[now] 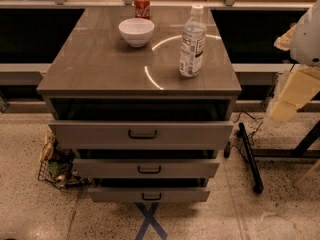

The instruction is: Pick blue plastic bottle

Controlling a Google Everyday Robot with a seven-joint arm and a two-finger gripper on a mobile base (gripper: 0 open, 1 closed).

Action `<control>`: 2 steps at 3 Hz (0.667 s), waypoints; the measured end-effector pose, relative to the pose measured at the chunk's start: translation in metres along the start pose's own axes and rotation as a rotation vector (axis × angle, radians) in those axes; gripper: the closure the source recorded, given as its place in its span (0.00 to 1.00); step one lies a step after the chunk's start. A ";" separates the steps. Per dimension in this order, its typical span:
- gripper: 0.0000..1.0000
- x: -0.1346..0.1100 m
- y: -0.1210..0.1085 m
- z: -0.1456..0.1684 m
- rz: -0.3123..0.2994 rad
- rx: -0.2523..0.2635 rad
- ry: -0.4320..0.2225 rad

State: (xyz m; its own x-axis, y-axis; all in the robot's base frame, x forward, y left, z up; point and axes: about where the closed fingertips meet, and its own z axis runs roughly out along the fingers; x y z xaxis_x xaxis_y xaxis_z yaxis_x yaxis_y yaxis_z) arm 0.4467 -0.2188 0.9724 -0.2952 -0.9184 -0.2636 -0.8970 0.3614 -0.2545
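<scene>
Glossy grey-brown laminate tops a grey cabinet (100,134) with three drawers pulled partly out, on speckled stone flooring. Toward 3 o'clock on that top stands the blue plastic bottle (192,44), upright, tall and clear, with a white cap and a white-bluish printed label. A round white bowl (136,31) sits at its 9 o'clock and a red soda can (142,5) at 11. Beyond the cabinet's 3 o'clock edge hangs the cream, blocky gripper (292,96), well apart from the bottle; its fingers are apart.

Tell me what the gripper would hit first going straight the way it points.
Probably the floor beside the cabinet: the gripper, at the right edge, angles down-left. Depth unclear.
</scene>
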 end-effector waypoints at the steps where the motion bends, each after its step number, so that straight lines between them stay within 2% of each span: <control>1: 0.00 -0.003 -0.023 0.032 0.138 0.053 -0.131; 2: 0.00 -0.013 -0.044 0.045 0.207 0.106 -0.272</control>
State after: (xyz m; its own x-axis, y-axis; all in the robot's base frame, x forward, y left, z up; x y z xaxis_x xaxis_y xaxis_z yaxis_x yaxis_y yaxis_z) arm 0.5053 -0.2152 0.9452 -0.3560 -0.7528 -0.5536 -0.7843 0.5629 -0.2610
